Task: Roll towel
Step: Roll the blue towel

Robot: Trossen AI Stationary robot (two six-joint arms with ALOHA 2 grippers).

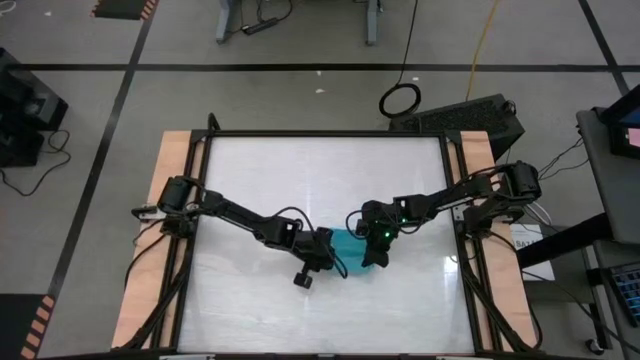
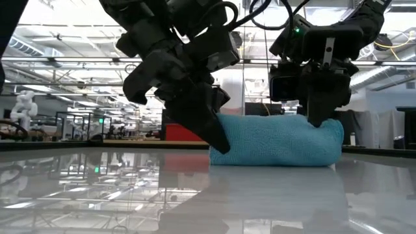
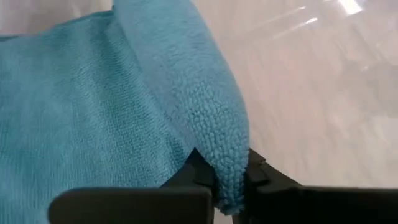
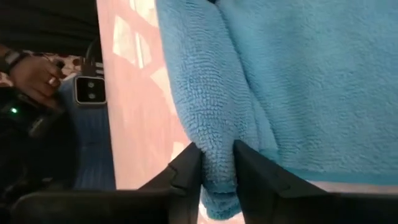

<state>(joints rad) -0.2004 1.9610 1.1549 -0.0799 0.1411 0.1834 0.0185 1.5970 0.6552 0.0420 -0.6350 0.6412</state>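
The turquoise-blue towel (image 2: 279,143) lies as a low rolled bundle on the white table, near its middle; it also shows in the high view (image 1: 355,250). My left gripper (image 1: 325,252) stands at the towel's left end and is shut on it. My right gripper (image 1: 378,252) stands at the towel's right end and is shut on it. Both arms hide much of the towel in the high view. My left gripper pinches a folded edge of the towel (image 3: 227,174) between its two fingers, at the bundle's left end. The fingers slant down toward the table. The towel rests on the table. My right gripper pinches a thick fold of the towel (image 4: 217,168) between its two fingers, at the bundle's right end. The fingers come from above, pointing down. The bundle rests on the table below them.
The white table top (image 1: 300,180) has a black frame and wooden side strips (image 1: 170,200). Bare surface lies toward the far edge and near edge. A person's hand (image 4: 34,74) shows beyond the table in the right wrist view.
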